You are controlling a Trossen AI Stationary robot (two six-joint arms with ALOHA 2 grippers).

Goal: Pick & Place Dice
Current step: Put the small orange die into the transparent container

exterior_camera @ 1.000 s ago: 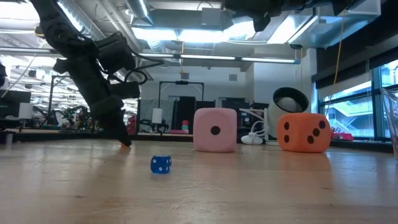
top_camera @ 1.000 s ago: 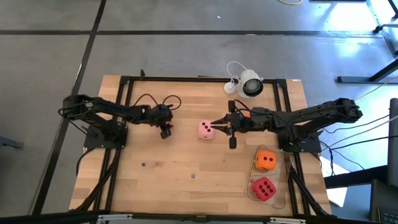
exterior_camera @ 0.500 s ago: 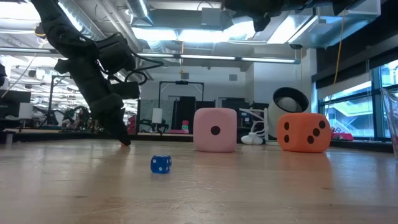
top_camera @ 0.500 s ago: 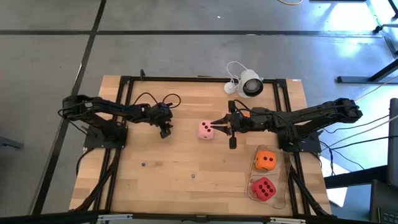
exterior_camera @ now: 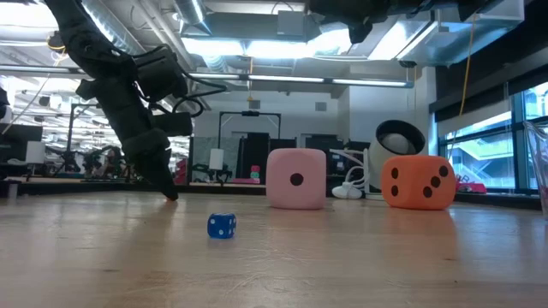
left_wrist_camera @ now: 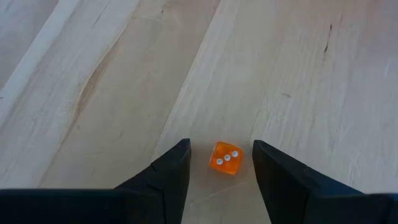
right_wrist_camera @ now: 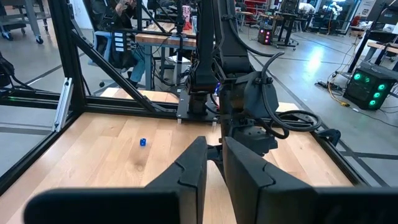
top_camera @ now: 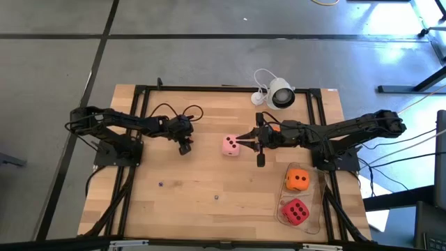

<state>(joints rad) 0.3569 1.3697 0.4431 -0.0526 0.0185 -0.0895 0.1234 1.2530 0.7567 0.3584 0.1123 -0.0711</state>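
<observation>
Dice: orange die [top_camera: 297,180] and red die [top_camera: 295,211] in clear tray [top_camera: 317,222]; left fingers [left_wrist_camera: 174,168] apart, right fingers [right_wrist_camera: 189,168] nearly together.

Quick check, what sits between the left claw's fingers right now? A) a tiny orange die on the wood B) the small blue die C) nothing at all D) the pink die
A: the left wrist view shows a tiny orange die lying on the table between the open fingers of the left claw, not yet gripped.
</observation>
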